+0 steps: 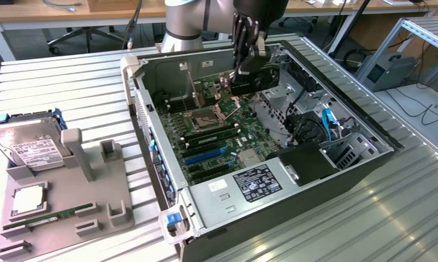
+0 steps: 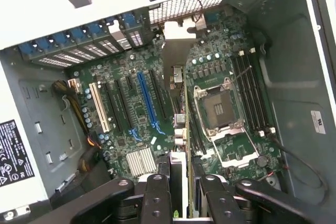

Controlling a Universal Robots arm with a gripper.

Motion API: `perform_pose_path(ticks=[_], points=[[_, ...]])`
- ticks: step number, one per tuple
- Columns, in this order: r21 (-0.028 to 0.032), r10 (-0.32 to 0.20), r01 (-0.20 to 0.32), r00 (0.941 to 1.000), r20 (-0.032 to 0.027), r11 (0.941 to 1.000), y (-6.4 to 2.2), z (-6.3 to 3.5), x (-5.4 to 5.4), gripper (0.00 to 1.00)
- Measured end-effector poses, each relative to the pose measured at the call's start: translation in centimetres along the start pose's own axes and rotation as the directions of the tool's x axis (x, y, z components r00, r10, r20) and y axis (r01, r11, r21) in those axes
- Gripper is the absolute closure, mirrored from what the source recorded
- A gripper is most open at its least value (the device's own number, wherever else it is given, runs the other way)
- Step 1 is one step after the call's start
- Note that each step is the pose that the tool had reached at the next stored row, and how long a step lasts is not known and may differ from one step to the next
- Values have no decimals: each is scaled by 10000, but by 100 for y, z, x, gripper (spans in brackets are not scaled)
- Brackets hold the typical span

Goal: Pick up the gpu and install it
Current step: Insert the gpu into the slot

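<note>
The claw [image 1: 247, 63] pinches the graphics card [image 1: 254, 83] by its upper edge, so the card hangs edge-on between the fingers. Beneath it sits the motherboard [image 1: 219, 134] inside the open computer case [image 1: 142, 103]. The bare processor socket [image 2: 218, 109] lies to one side of the card and the long blue slot [image 2: 147, 103] to the other.

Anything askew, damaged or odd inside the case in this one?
Nothing looks damaged or spilled. The tool holds the gpu edge-on over the motherboard, off to one side of the long blue slot, not in it.
</note>
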State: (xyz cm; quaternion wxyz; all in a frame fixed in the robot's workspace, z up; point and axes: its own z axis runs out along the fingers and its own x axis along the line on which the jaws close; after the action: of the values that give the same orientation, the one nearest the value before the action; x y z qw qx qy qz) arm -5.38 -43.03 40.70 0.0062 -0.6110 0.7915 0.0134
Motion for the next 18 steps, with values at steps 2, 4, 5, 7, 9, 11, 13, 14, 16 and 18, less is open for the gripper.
perform_pose_path(ticks=[2,4,5,7,9,11,13,14,16,18], points=[[-6,-254,254,9997,-3,9997,0,0,0,73],[-13,-495,495,9988,-6,9988,0,1,0,73],[-16,-617,617,9981,-7,9981,0,1,0,73],[-23,-856,856,9963,-11,9963,0,1,0,73],[-29,-1088,1088,9941,-13,9941,0,1,0,73],[-34,-1266,1266,9920,-15,9920,0,1,0,73],[-35,-1274,1274,9918,-15,9918,0,1,0,73],[-46,-1276,1276,9918,-16,9918,0,1,0,73],[-217,-1272,1271,9919,-37,9917,-1,5,0,73],[-479,-1264,1260,9919,-71,9909,-1,10,0,73]])
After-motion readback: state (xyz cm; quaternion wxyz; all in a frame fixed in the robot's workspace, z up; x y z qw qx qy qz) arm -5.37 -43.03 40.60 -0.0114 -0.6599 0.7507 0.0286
